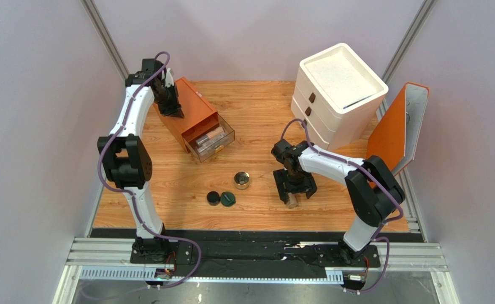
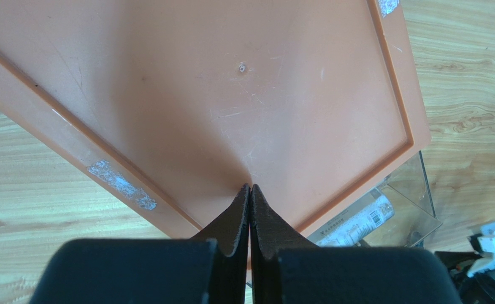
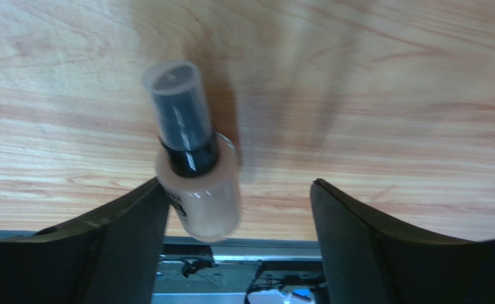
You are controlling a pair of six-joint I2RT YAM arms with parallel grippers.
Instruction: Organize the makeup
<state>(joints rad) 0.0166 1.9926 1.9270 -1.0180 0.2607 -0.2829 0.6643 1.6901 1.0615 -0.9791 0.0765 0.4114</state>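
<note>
Looking down over the wooden table [image 1: 256, 114], I take the orange drawer box [image 1: 189, 111] at the far left as my landmark. The white drawer unit [image 1: 338, 95] is the biggest thing here and stands well to the right of that box, at the far edge. An orange panel [image 1: 392, 130] leans upright further right again, past the white unit.

The box's clear drawer [image 1: 213, 142] is pulled out on its near-right side. A labelled bottle [image 2: 357, 221] lies on its side in the drawer; how many others lie with it I cannot tell.

My left gripper [image 2: 250, 190] is clenched, both fingers pressed together with nothing between them, and its tips rest on the box's flat orange top.

My right gripper [image 3: 237, 183] sits well to the right of the box and nearer the arm bases. It is released, with the jaws spread wide. A beige bottle with a dark cap [image 3: 199, 196] stands on the wood between them, close against one finger [image 3: 129, 221] and well clear of the other. Whether it touches that finger I cannot tell, as it is blurred.

The gold-rimmed jar [image 1: 241, 180] stands upright to the near-right of the drawer. The black compact [image 1: 214, 198] and dark green compact [image 1: 228, 199] lie flat, touching side by side, just nearer than the jar.
</note>
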